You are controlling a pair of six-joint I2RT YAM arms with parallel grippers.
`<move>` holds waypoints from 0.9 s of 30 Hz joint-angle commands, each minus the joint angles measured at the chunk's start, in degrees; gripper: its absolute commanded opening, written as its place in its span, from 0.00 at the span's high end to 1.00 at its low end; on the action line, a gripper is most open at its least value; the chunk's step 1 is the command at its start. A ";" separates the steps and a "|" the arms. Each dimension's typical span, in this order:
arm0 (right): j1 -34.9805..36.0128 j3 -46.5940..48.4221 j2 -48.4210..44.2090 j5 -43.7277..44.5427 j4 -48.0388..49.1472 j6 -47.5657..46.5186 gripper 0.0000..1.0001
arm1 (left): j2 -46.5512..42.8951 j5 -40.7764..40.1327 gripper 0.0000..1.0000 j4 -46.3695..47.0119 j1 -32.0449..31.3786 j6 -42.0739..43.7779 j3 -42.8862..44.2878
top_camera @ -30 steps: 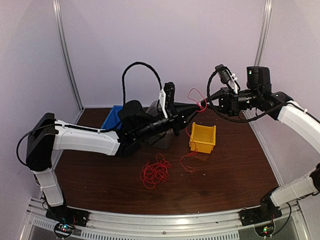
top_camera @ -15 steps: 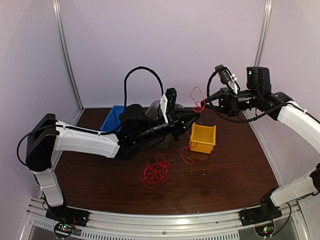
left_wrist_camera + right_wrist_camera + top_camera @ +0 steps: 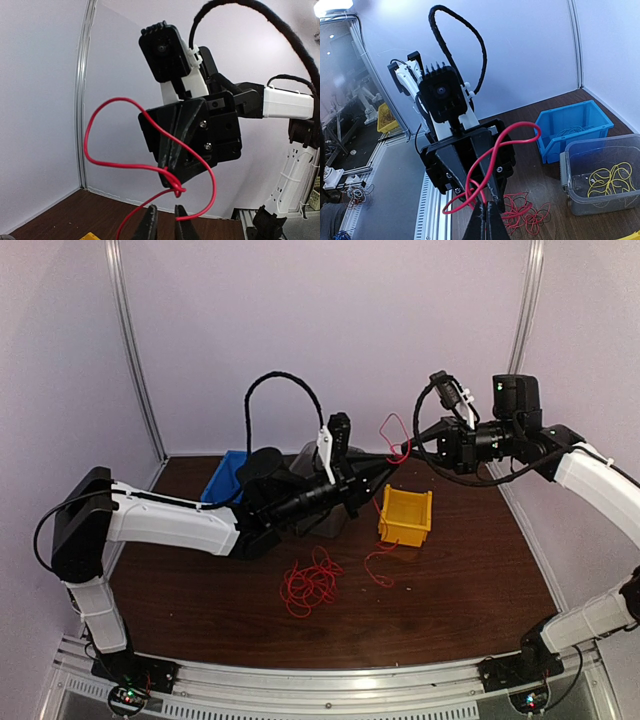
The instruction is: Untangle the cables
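Right tool [image 3: 487, 220] is clamped tight on a red cable [image 3: 176, 190], holding it in the air above the far half of the table [image 3: 470, 580]. A loop of that cable stands up over its tips, and a small knot sits right at the pinch. Left tool [image 3: 166, 226] faces it nose to nose, with its jaws at a narrow gap. The knot hangs just off its tips, and I cannot make out a strand pinched between them. One red strand trails down from the two tools to the table, ending beside the yellow bin [image 3: 405, 517], which looks empty from above.

Sorting looks partly done. A clear container [image 3: 570, 185] beyond the left arm holds loose yellow cables [image 3: 607, 181]. The blue bin [image 3: 570, 125] next to it shows something faint inside that is too small to name. Most of the red is left, I judge: a red tangle [image 3: 310, 585] lies heaped near the middle of the table, well apart from the bins, and the lifted strand has its knot to work out.

Dark brown wood grain covers the table. An aluminium rail [image 3: 330, 680] runs along its near edge and carries both arm bases. Pale lilac walls close in the back and sides, with slim metal posts [image 3: 135, 350] at the corners.
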 commanded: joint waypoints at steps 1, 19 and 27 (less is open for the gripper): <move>-0.40 -0.86 -0.63 -0.31 1.58 0.34 1.00 | -1.05 0.84 0.83 3.71 -0.49 1.19 2.18; -0.36 -1.36 -0.93 -0.75 2.13 0.89 1.00 | 0.31 -0.28 1.00 1.54 -0.62 1.22 4.22; -2.83 -3.59 -0.87 -5.01 12.44 11.44 1.00 | -0.17 -1.13 1.00 0.56 -0.64 0.55 1.79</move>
